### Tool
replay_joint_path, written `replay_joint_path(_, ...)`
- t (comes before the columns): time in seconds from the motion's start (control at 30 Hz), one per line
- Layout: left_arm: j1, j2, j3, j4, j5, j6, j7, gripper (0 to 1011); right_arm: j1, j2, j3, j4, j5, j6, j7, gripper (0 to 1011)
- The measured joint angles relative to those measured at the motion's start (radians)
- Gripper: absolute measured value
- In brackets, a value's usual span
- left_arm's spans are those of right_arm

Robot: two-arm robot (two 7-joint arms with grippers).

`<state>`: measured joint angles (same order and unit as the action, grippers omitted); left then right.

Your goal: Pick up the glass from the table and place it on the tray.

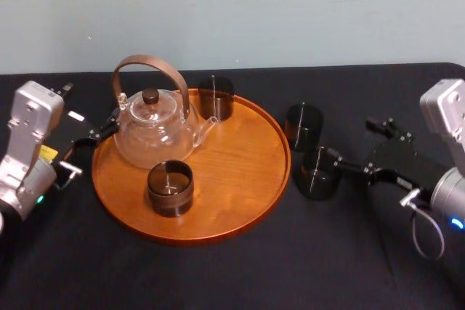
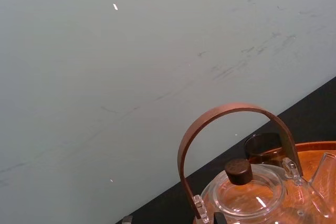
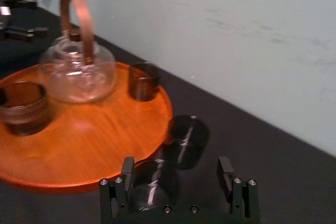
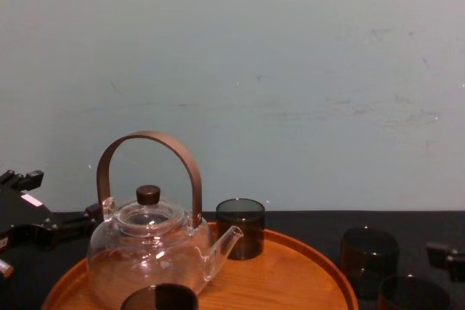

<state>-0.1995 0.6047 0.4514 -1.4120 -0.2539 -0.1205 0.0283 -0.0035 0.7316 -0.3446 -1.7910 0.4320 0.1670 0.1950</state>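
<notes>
Two dark smoked glasses stand on the black table [image 1: 240, 274] right of the tray. The nearer glass [image 1: 315, 177] [image 3: 148, 184] sits close to one of my right gripper's [image 1: 350, 140] [image 3: 176, 170] open fingers; I cannot tell whether it touches. The farther glass [image 1: 304, 125] [image 3: 187, 136] stands just ahead of that gripper. The round orange-brown tray [image 1: 254, 179] [image 3: 79, 156] carries a glass teapot [image 1: 152, 127] and two more dark glasses, one at its back [image 1: 216, 98] and one at its front [image 1: 170, 188]. My left gripper [image 1: 91, 105] rests open at the tray's left edge.
A pale wall closes off the table's far edge. The teapot's tall brown handle [image 4: 149, 139] arches over the tray's left half. The tray's right half [image 1: 243, 154] is mostly bare wood. Black cloth stretches in front of the tray.
</notes>
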Motion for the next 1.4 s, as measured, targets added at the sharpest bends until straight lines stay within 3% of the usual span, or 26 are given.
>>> replay_joint_path(0.37, 0.0, 0.0, 0.0, 0.0, 0.0, 0.0, 0.0, 1001, -0.06, -0.005, 0.015, -0.062, 0.005, 0.035, 0.033, 1002)
replay_joint_path(1.4, 0.0, 0.0, 0.0, 0.0, 0.0, 0.0, 0.0, 1001, -0.081, -0.084, 0.063, -0.011, -0.043, 0.069, 0.087, 1002)
